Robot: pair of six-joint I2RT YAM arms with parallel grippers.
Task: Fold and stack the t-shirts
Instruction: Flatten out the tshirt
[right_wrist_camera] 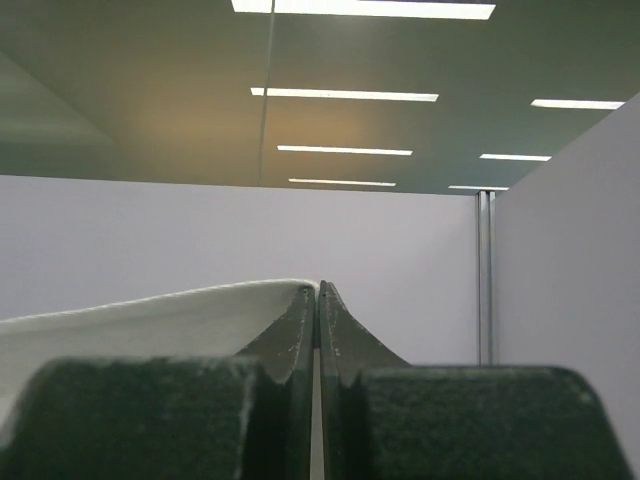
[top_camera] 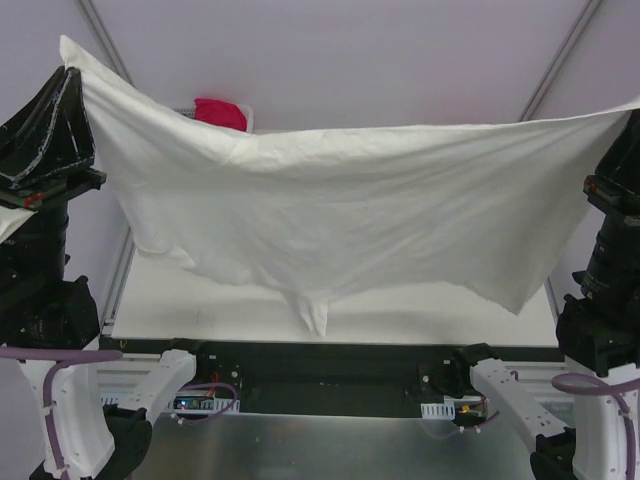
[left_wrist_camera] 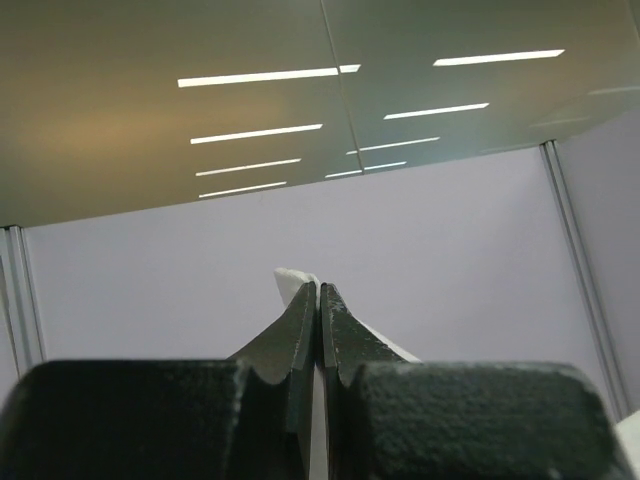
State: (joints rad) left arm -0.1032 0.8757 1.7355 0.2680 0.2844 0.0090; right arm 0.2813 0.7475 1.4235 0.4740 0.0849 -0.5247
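A large plain white cloth t-shirt (top_camera: 340, 210) is held spread, clamped by left fingers (left_wrist_camera: 295, 340) at 9 o'clock and right fingers (right_wrist_camera: 295, 340) at 3 o'clock.

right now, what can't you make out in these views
- Top view: the held-up white t-shirt screens most of the table, so whatever lies behind is hidden.
- Top view: the magenta cloth shows only a scrap above the shirt's top edge.
- Top view: the shirt's right corner runs off the frame.
- Wrist views: the left tool and right tool face the ceiling, so nothing below shows.
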